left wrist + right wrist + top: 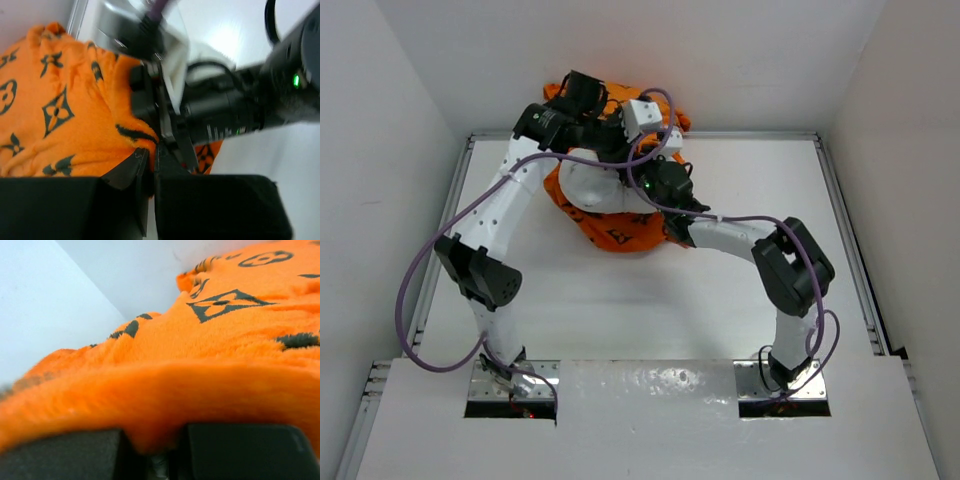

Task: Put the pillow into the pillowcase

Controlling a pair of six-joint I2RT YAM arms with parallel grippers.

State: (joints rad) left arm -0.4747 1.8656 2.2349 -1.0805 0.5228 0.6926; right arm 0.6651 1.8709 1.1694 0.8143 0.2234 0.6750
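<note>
The orange pillowcase (620, 235) with dark monogram motifs lies bunched at the back middle of the table. Part of the white pillow (588, 185) shows inside its folds, and the rest is hidden by fabric and arms. My left gripper (658, 148) hangs over the far part of the pillowcase (55, 115). In the left wrist view this gripper (151, 152) is shut with an orange fabric edge pinched between its fingers. My right gripper (650, 178) is close beside it. The right wrist view shows the right gripper (155, 450) shut on a thick fold of pillowcase (210, 340).
The white back wall (720, 60) stands right behind the pillowcase, and side walls close the table (650, 310) in on the left and right. A purple cable (420, 300) loops off the left arm, and another purple cable (825, 345) hangs by the right arm's base.
</note>
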